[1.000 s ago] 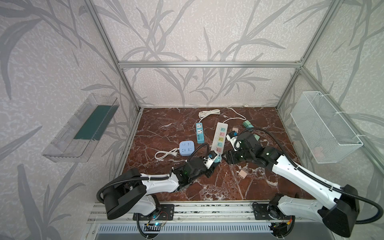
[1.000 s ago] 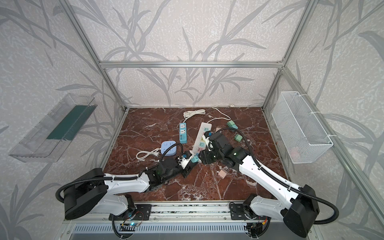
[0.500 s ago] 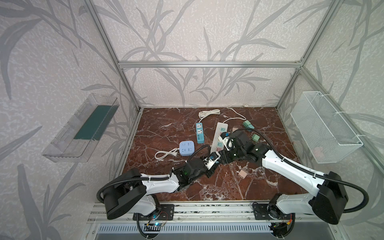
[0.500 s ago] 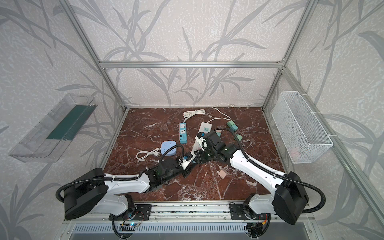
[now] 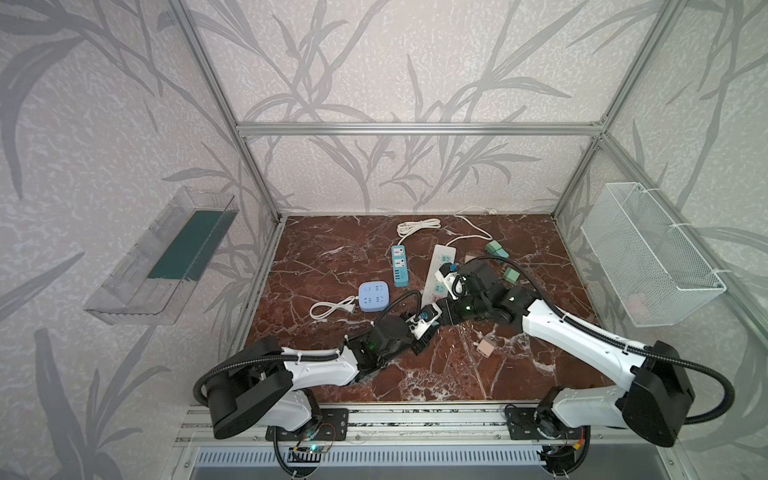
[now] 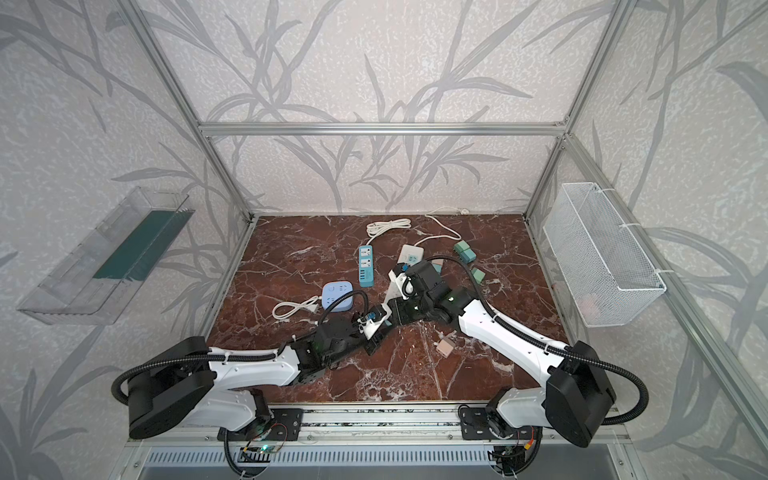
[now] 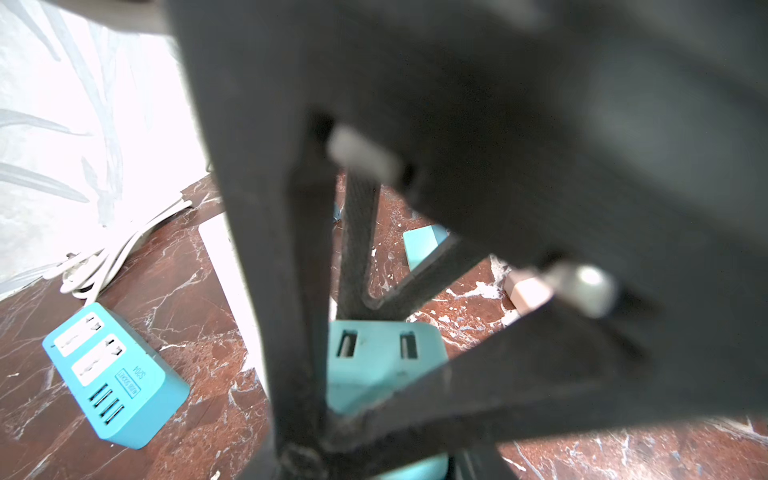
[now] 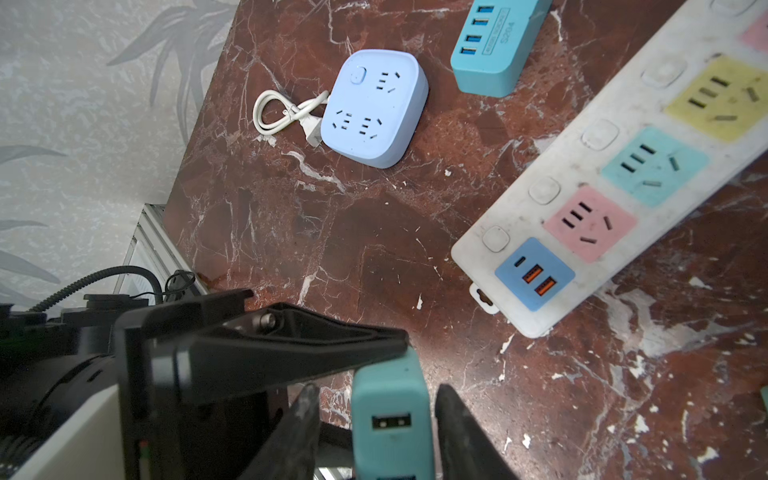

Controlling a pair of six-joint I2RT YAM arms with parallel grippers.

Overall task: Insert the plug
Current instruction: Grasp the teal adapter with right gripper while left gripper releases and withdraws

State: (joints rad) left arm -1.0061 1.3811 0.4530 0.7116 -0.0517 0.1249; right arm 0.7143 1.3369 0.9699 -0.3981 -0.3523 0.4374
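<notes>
A teal plug [image 8: 390,415] with USB slots hangs just above the marble floor, and my left gripper [image 5: 430,328] is shut on it. In the left wrist view the plug [image 7: 374,357] sits between the dark fingers, with the right gripper's body filling most of the picture. My right gripper [image 8: 378,392] is open and straddles the same plug, with a gap on each side. Both grippers meet at the middle front in both top views, the right gripper [image 6: 394,316] coming in from the right. The white power strip [image 8: 615,199] with coloured sockets lies just beyond.
A light-blue square socket block [image 5: 374,296] and a teal socket strip [image 5: 399,266] lie left of the white strip. Green plugs [image 5: 496,249] and a pink plug [image 5: 485,346] are on the floor to the right. A wire basket [image 5: 648,253] hangs on the right wall.
My right arm has swung left to the left gripper, and its jaws have narrowed around the plug held there. The left arm has barely moved.
</notes>
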